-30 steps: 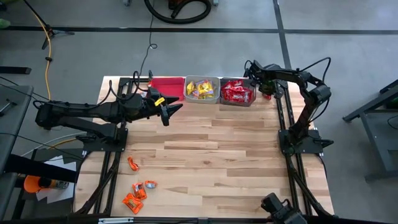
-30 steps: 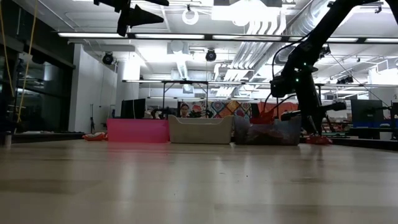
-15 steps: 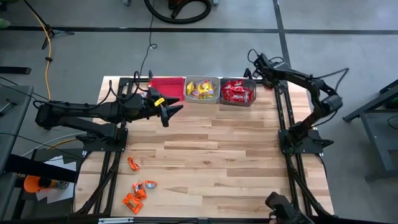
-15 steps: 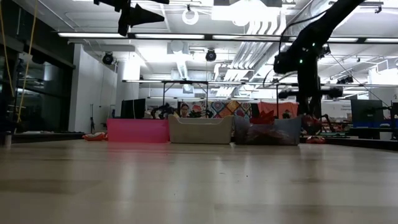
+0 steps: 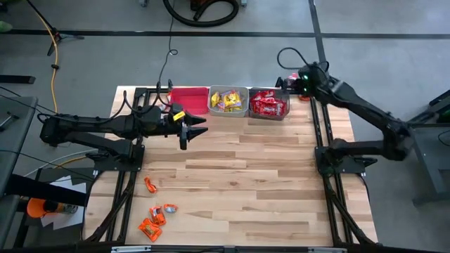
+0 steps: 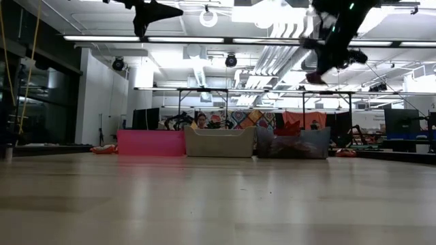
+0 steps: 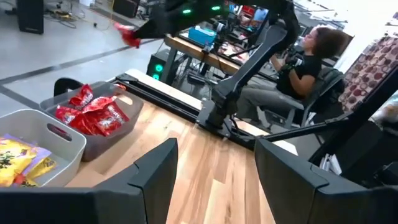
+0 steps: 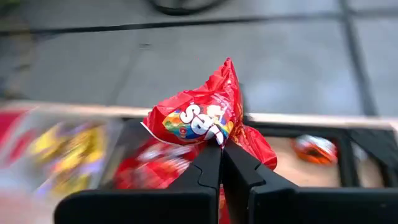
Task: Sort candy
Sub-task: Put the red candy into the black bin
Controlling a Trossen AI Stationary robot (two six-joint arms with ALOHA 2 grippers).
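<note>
- While raised at the table's one o'clock corner, the right gripper [image 8: 221,152] pinches a red candy packet [image 8: 199,115] beside the dark bin [image 5: 268,104].
- At ten o'clock, the left gripper [image 5: 188,130] hovers, fingers apart.
- Loose orange candies [image 5: 155,216] lie at seven o'clock.

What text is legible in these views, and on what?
Red packet pinched in the right gripper: white logo letters, partly hidden and crumpled, not readable for certain.
Red packets in the grey bin: white print, too blurred to read.
Yellow packets: too small to read.
Orange candies on the table: too small to read.
No other text shows.
</note>
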